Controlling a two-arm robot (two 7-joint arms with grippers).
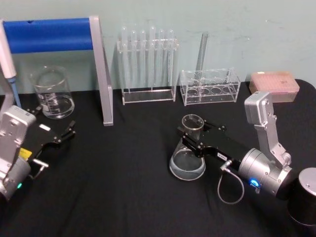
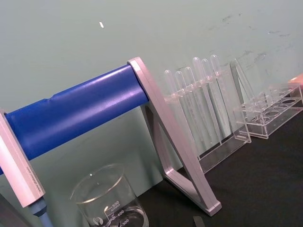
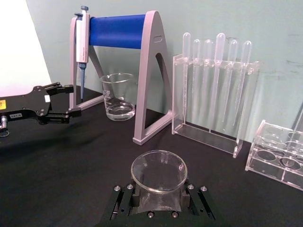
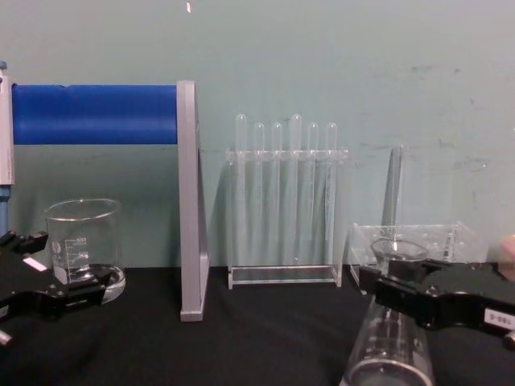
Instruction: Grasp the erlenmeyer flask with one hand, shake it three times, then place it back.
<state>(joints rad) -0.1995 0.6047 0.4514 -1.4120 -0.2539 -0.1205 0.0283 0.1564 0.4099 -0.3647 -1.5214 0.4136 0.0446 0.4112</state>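
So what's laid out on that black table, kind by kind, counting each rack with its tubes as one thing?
Erlenmeyer flask: 1
Glass beaker: 1
Clear racks: 2 (tall rack, low rack)
Blue-barred stand: 1
Pipette: 1
Pink box: 1
Total: 7

The table point(image 1: 123, 187) is covered with black cloth and runs back to a pale green wall. Along its rear edge stand, from left to right, a glass beaker point(image 1: 52, 93), a grey stand point(image 1: 101, 74) with a blue bar, a tall clear rack point(image 1: 147, 66) of test tubes, a low clear rack point(image 1: 210, 88) and a pink box point(image 1: 274, 85). The beaker sits beside the stand's leg. Nearer the front, right of centre and well apart from the rear row, the flask point(image 1: 187, 158) stands upright on the cloth.
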